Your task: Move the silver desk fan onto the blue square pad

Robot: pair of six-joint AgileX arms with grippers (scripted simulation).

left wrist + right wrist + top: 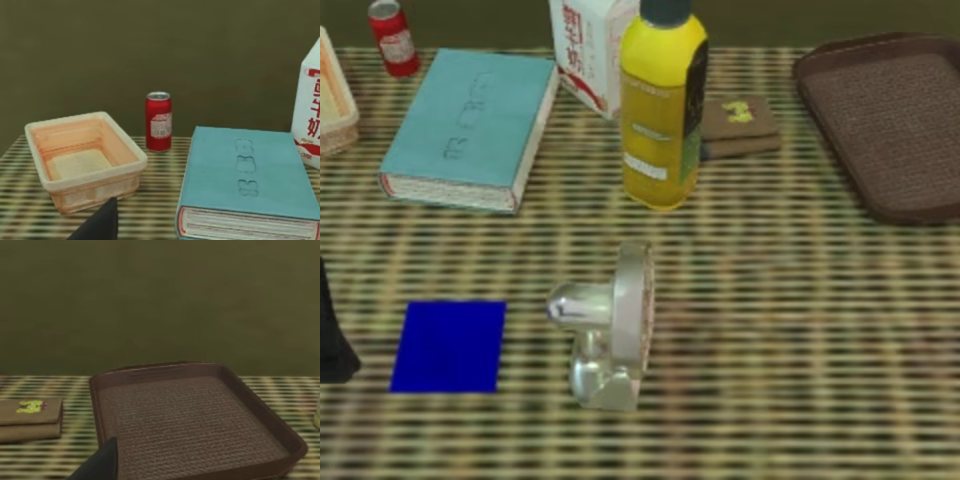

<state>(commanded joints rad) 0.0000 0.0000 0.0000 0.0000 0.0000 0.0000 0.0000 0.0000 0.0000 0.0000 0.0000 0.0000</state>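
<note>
The silver desk fan (610,325) stands on the woven table near the middle front, its round grille head facing the right side and its motor housing pointing left. The blue square pad (450,346) lies flat to the fan's left, a short gap away, with nothing on it. My left gripper (332,345) is a dark shape at the table's left edge, just left of the pad and apart from the fan. A dark bit of it (100,227) shows in the left wrist view. My right gripper (100,465) shows only as a dark tip in its wrist view, over the brown tray's near corner.
Along the back stand a red can (393,37), a light-teal book (470,125), a white carton (585,50), a tall yellow bottle (663,105) and a small brown wallet (738,125). A brown tray (840,75) fills the back right. A pale basket (85,187) sits at the far left.
</note>
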